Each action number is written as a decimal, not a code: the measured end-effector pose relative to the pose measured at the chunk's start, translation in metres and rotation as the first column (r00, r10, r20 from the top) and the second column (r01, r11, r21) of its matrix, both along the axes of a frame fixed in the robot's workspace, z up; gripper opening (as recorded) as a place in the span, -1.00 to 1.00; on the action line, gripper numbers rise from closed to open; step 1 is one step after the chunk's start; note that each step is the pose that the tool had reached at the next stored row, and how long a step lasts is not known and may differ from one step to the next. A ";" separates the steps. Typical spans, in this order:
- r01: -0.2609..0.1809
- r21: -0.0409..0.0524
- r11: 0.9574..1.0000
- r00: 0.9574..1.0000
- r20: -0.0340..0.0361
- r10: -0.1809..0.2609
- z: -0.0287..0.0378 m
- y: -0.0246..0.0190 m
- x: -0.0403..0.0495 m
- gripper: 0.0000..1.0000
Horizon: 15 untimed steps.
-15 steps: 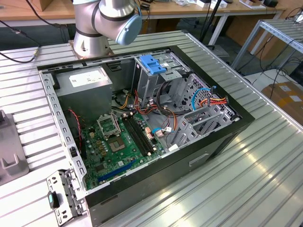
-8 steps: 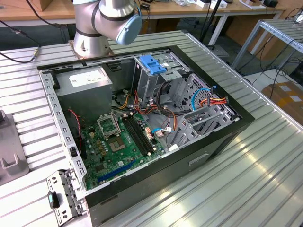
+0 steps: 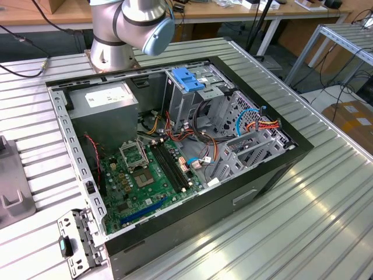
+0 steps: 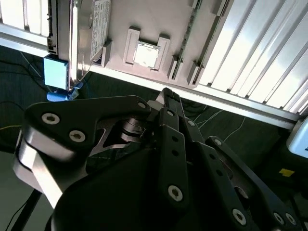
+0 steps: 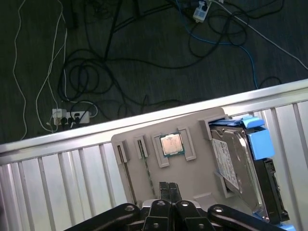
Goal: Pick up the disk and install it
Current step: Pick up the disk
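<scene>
- The gripper (image 5: 168, 190) has its two black fingers pressed together. There is nothing between them. You can see this in both wrist views (image 4: 167, 96).
- The gripper hangs over a grey tray (image 5: 192, 178) and touches nothing.
- The disk (image 5: 240, 163) sits in a slot at one end of the grey tray. It is grey metal with a light-blue frame around it.
- The disk is off to one side of the gripper, apart from it. The second wrist view shows the disk (image 4: 86, 33) too.
- A small square chip (image 5: 171, 144) sits in the middle of the tray, between the disk and some thin slots.
- The tray lies near the edge of a ribbed metal table (image 5: 57, 173).
- In the exterior view, an open computer case (image 3: 256, 192) lies on the table, beside the arm (image 3: 131, 23).
</scene>
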<state>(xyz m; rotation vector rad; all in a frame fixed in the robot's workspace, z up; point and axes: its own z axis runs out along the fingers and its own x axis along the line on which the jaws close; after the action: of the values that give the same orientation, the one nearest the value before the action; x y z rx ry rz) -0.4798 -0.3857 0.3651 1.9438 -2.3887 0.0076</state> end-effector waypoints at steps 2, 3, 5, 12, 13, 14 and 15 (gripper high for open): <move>-0.012 0.000 1.000 1.000 0.000 0.012 0.0000 0.0000 0.0000 -0.80; -0.017 0.000 1.000 1.000 0.000 0.017 0.0000 0.0000 0.0000 -0.80; -0.028 0.000 1.000 1.000 0.000 0.028 0.0000 0.0000 0.0000 -0.80; -0.076 0.000 0.997 0.997 0.000 0.076 0.0000 0.0000 0.0000 -0.80; -0.081 0.000 0.997 0.997 0.000 0.081 0.0000 0.0000 0.0000 -0.80; -0.092 0.000 0.996 0.996 0.000 0.092 0.0000 0.0000 0.0000 -0.80; -0.097 0.000 0.995 0.995 0.000 0.097 0.0000 0.0000 0.0000 -0.80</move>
<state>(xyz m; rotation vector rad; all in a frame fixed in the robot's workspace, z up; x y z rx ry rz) -0.4798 -0.3857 0.3652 2.0573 -2.2921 0.0122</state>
